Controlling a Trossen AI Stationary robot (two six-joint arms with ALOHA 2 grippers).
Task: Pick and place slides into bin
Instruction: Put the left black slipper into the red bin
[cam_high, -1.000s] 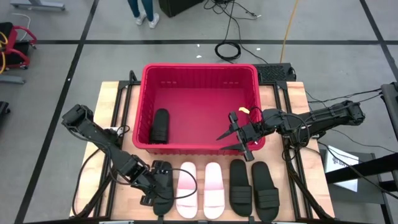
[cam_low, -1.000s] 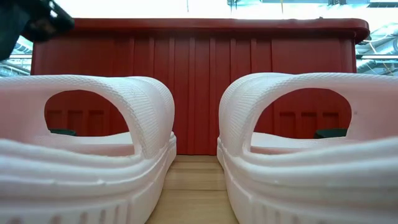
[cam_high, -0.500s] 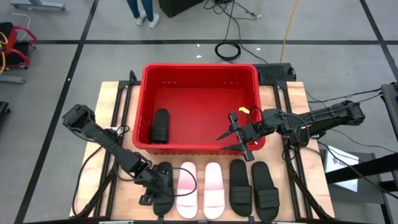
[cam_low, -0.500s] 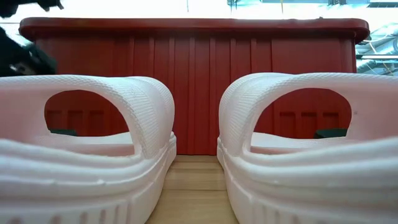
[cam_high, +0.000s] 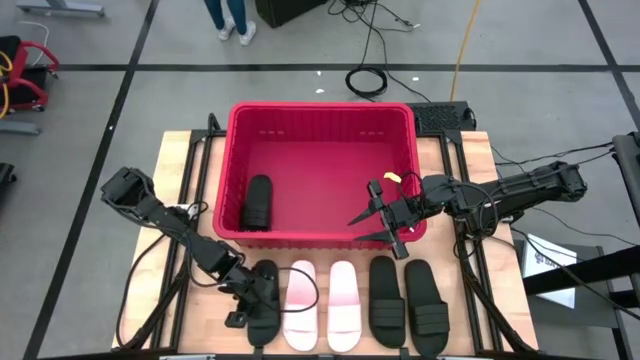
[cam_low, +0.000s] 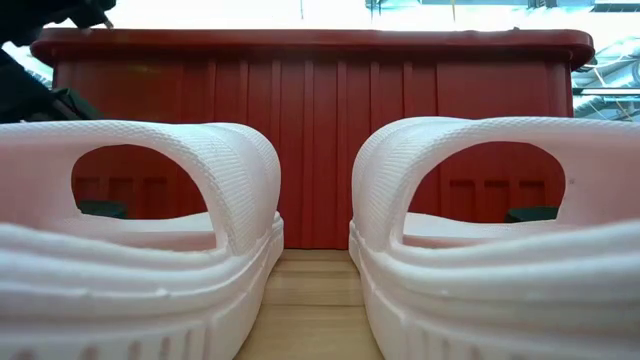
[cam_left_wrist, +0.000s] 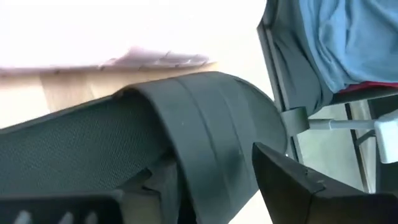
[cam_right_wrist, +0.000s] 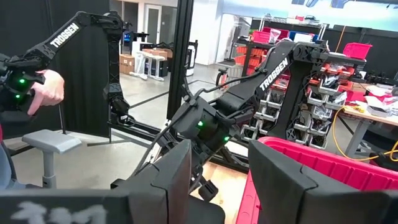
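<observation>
The red bin (cam_high: 322, 112) stands at the middle of the table with one black slide (cam_high: 258, 202) lying flat in its near left corner. Five slides lie in a row on the near table edge: a black one (cam_high: 265, 310), two white/pink ones (cam_high: 300, 305) (cam_high: 343, 305), and two black ones (cam_high: 386, 300) (cam_high: 428, 308). My left gripper (cam_high: 252, 288) is open, low at the leftmost black slide, with its fingers on either side of the strap (cam_left_wrist: 186, 124). My right gripper (cam_high: 385, 222) is open and empty over the bin's near right corner. My left gripper has its open fingers (cam_left_wrist: 305, 186) on either side of the leftmost black slide's strap, coming in low from the table's left. I cannot tell whether they touch it. The slide lies flat on the table.
The two white slides (cam_low: 150, 230) (cam_low: 500, 230) fill the low view in front of the bin's near wall (cam_low: 310, 140). A person's hand (cam_right_wrist: 46, 87) on another arm shows beyond the table. A person's legs (cam_high: 230, 20) stand on the floor far behind the bin.
My left gripper has gone down and a little toward the table's near edge, closing in on the leftmost black slide. The slides have stayed where they were.
</observation>
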